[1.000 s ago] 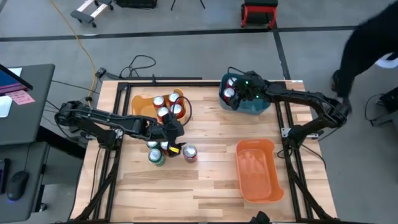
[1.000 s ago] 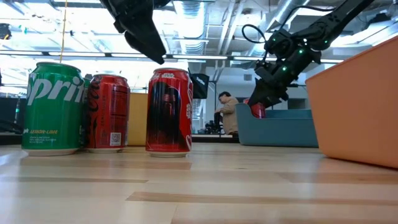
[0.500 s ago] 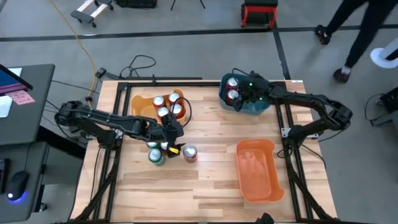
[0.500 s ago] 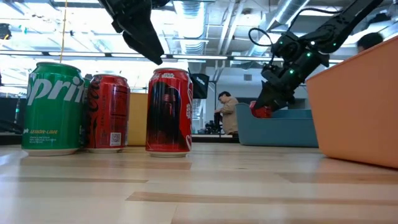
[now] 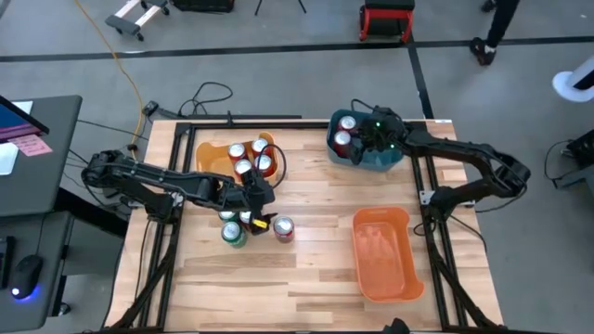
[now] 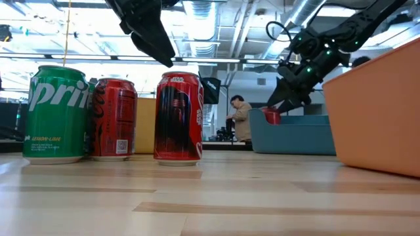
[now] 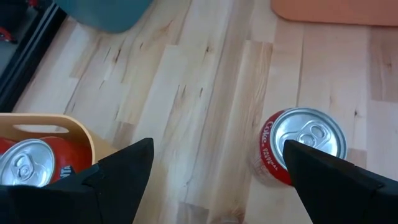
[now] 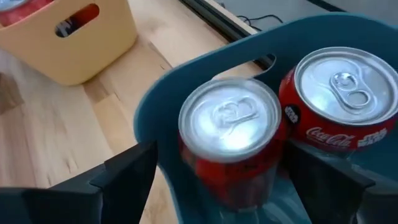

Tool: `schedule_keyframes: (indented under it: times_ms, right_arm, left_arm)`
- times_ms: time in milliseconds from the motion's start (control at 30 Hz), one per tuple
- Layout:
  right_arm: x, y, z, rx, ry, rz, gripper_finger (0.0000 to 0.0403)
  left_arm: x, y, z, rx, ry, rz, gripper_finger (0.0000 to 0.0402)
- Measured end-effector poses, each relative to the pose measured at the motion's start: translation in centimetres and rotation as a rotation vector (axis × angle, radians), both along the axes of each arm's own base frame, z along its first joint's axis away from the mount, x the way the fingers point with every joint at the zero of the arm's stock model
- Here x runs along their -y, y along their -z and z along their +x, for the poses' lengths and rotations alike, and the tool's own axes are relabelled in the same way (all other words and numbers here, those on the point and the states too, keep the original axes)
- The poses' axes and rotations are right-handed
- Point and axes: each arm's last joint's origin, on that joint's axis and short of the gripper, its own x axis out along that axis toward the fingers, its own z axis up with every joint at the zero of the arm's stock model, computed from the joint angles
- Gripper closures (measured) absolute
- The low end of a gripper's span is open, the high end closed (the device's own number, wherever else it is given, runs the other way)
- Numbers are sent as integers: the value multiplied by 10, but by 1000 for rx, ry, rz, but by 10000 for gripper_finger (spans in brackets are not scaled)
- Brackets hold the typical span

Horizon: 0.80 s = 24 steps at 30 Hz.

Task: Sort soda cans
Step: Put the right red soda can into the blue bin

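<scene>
My right gripper [image 8: 221, 152] is open over the teal bin [image 5: 380, 160]. Its fingers stand on either side of a red can [image 8: 229, 124]. A second red can [image 8: 343, 87] stands beside that one in the bin. My left gripper [image 7: 217, 149] is open and hangs above the table between the yellow bin [image 7: 59, 124] and a standing red can [image 7: 306, 140]. In the low view a green can [image 6: 56, 113] and two red cans [image 6: 113, 118] [image 6: 178, 115] stand upright on the wood, below the left gripper [image 6: 154, 39].
The yellow bin [image 5: 218, 153] at the far left holds several red cans. An orange bin [image 5: 385, 252] lies near the table's right edge, with bare wood between it and the cans. A person [image 6: 241, 118] stands in the room beyond the table.
My right gripper has moved a little up and toward the table's right edge, away from the red can, which stays in the teal bin. A person has walked past beyond the table's far right corner.
</scene>
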Motion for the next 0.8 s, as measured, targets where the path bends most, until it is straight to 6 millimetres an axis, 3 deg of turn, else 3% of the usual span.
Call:
schedule_keyframes:
  times_ms: [200, 433, 633, 800]
  right_arm:
    - [0, -1, 0, 8, 14, 5, 35]
    - [-8, -25, -9, 97, 27, -46, 35]
    - [-28, -54, -18, 194, -8, -121, 35]
    - [-58, -67, -17, 232, -115, -122, 35]
  left_arm:
    - [0, 0, 0, -5, 2, 1, 49]
    - [4, 4, -5, -63, 38, -31, 49]
    - [12, 11, -6, -110, 82, -65, 49]
    - [21, 21, -7, -112, 55, -108, 49]
